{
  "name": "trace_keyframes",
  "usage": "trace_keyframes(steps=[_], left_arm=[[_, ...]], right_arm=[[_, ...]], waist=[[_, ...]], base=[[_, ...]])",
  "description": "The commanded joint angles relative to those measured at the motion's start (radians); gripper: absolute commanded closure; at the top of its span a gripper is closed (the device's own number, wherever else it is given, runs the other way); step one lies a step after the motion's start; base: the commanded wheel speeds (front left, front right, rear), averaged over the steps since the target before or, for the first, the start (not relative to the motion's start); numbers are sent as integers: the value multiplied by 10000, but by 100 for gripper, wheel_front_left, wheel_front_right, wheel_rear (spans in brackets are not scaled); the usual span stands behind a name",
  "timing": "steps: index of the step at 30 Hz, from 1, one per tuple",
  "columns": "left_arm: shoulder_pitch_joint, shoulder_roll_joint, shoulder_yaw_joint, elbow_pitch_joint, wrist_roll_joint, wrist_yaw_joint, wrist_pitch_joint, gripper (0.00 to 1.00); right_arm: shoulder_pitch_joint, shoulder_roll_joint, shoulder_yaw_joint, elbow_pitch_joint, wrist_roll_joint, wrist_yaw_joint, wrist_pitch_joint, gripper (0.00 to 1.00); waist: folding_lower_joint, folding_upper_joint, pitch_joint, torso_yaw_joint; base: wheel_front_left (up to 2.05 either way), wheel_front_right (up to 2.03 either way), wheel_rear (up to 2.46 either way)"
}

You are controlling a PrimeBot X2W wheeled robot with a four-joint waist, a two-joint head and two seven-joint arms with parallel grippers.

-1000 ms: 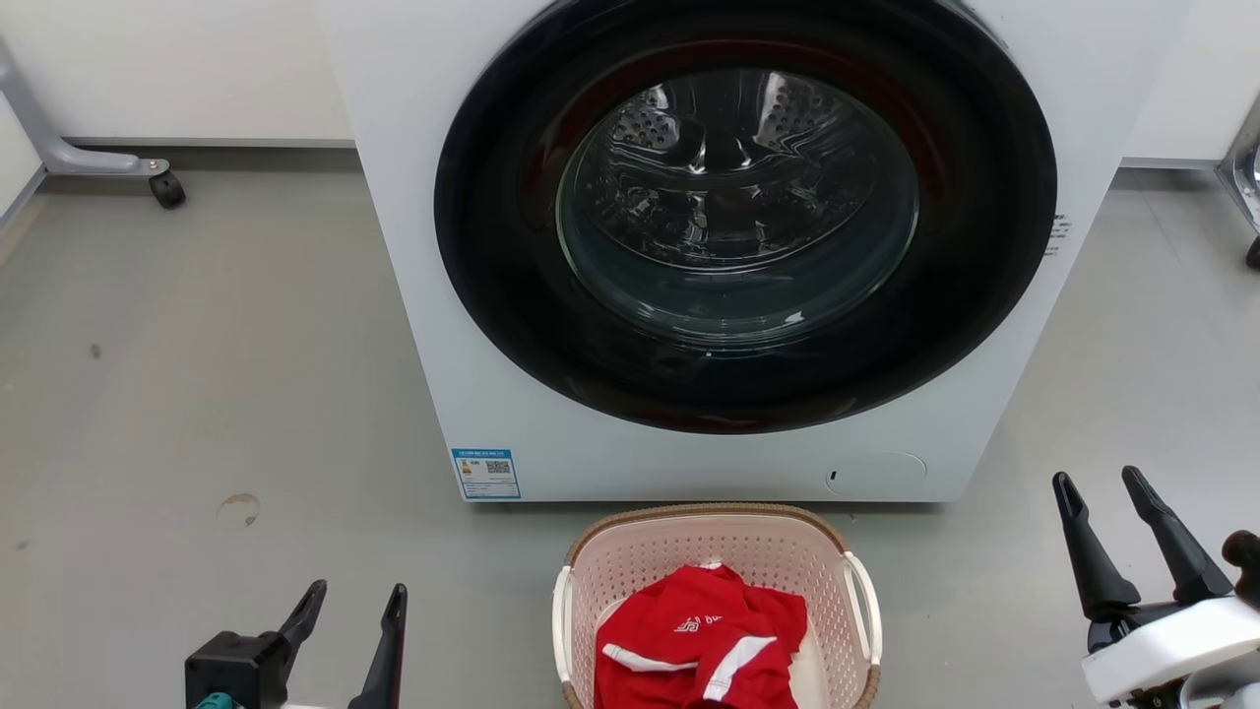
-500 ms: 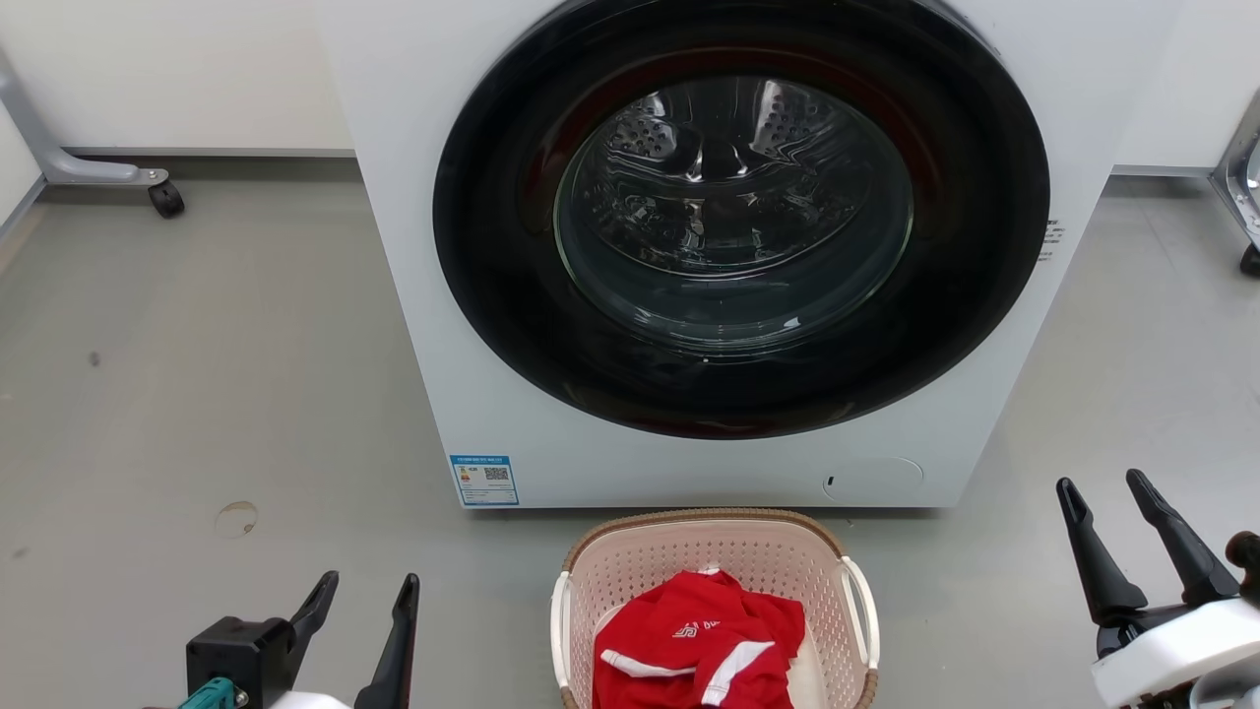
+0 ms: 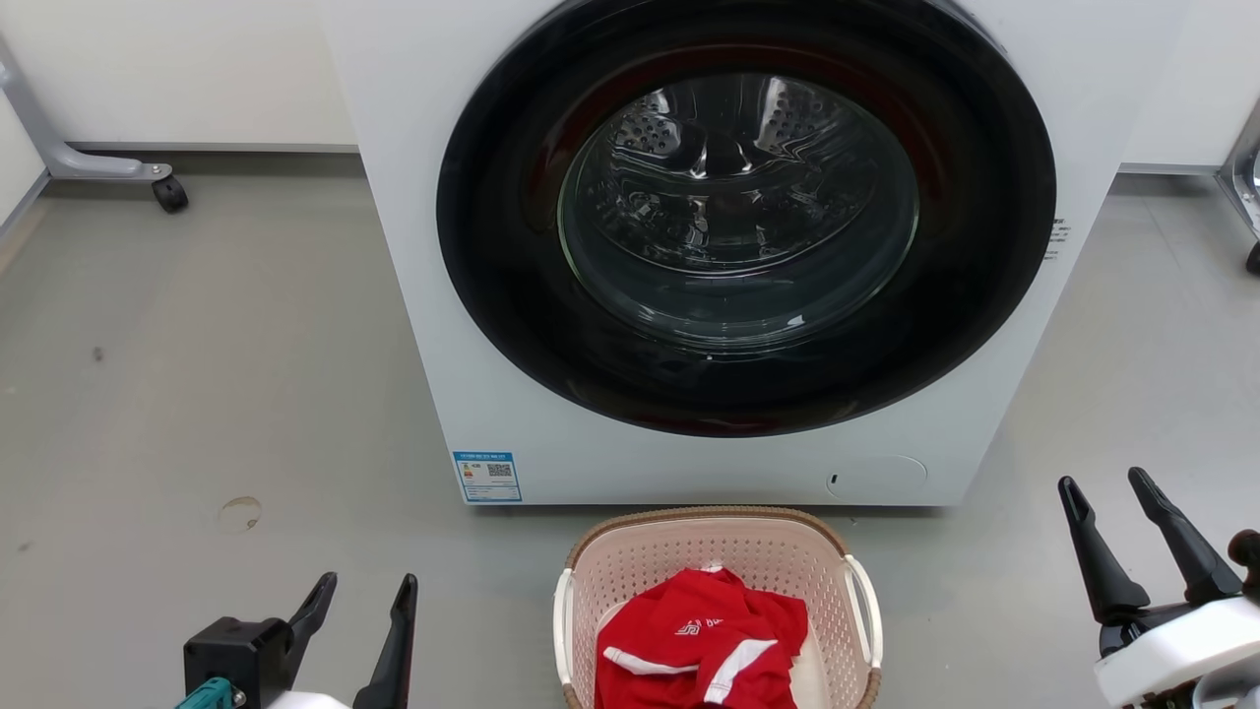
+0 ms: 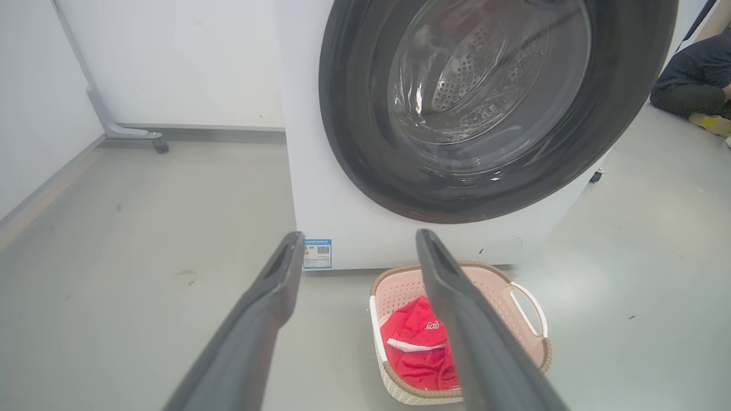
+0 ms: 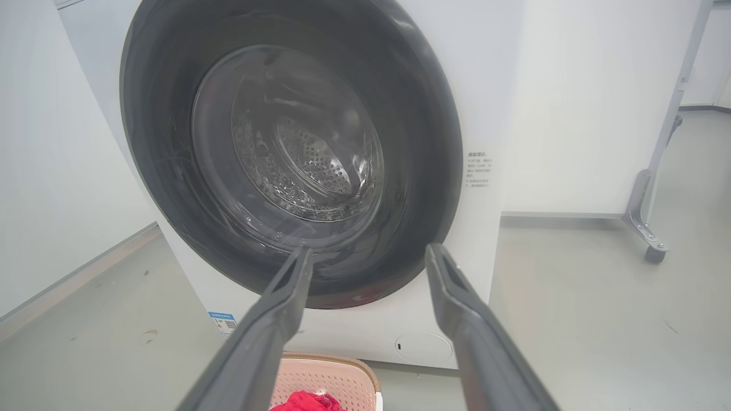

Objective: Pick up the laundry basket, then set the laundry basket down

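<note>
The laundry basket (image 3: 640,566) stands on the grey floor just in front of the washing machine, pale pink with a brown rim and white side handles. A red and white garment (image 3: 699,640) lies inside it. My left gripper (image 3: 365,583) is open, low and to the left of the basket, well apart from it. My right gripper (image 3: 1103,481) is open too, off to the basket's right with floor between them. The left wrist view looks past my open left gripper (image 4: 360,235) down onto the basket (image 4: 400,288). Between the fingers of my right gripper (image 5: 370,250) the basket's far edge (image 5: 325,377) shows.
A white washing machine (image 3: 423,295) with a shut round dark door (image 3: 745,394) stands right behind the basket. Wheeled grey frame legs stand at the far left (image 3: 98,165) and far right (image 3: 1242,187). A person in dark clothes (image 4: 688,74) is low on the floor beyond the machine.
The head view shifted slightly. My left gripper sits a little higher and more to the right in it than a second ago. Basket and right gripper hold their places.
</note>
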Motion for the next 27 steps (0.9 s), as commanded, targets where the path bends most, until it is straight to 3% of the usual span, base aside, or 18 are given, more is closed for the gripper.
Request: trace_keyframes(steps=[1,27], left_arm=[[-420,110,367,-214,-72,84,-90,0],[-518,151,290,11,-146,81,-324,0]], right_arm=[[-199,-371,129,-257,59,-29,-65,0],[-226,-357,130,-342,10,-29,-65,0]], waist=[[0,-1,2,24],[0,-1,101,24]], base=[[0,0,0],[0,0,0]])
